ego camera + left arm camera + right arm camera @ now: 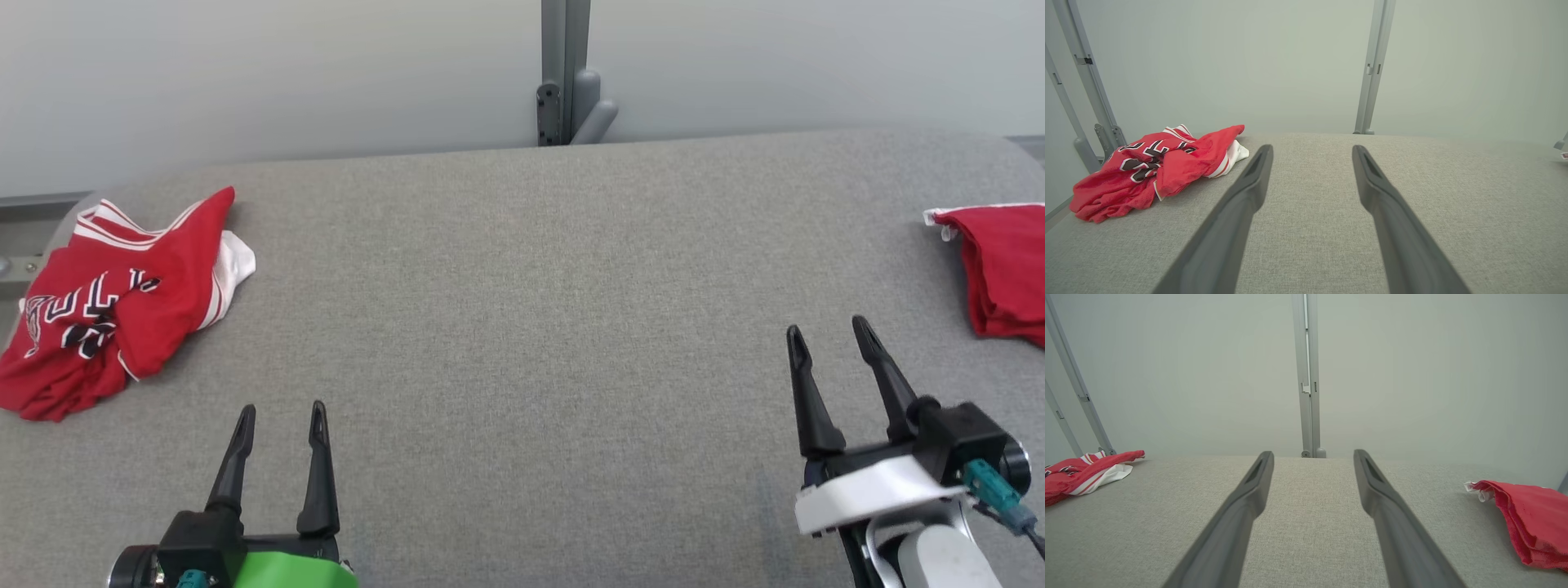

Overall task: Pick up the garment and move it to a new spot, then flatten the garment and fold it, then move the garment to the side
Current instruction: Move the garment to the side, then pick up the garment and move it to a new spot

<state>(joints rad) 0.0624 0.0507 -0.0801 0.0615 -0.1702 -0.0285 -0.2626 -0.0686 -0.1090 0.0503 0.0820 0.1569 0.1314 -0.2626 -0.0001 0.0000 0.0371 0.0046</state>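
Opening stage of the task, as you see it from the head view. The crumpled red jersey (114, 302) lies in a heap at the far left of the grey padded table (531, 327), close to its left edge, neither lifted nor spread. You may judge that the pick-up, the move, the flattening, the fold and the setting aside are all yet to be done for it. A second red garment (1004, 269) lies at the table's right edge in what looks like a folded stack, cut off by the frame; you cannot tell whether it is a finished piece. The left gripper (282, 408) and the right gripper (827, 327) hover over bare table, fingers apart and nothing between them, each well apart from either garment. Writing: the jersey bears black block characters (82, 314) outlined in white, broken up by the folds. You cannot read a whole word or number, and no brand mark or label is legible.
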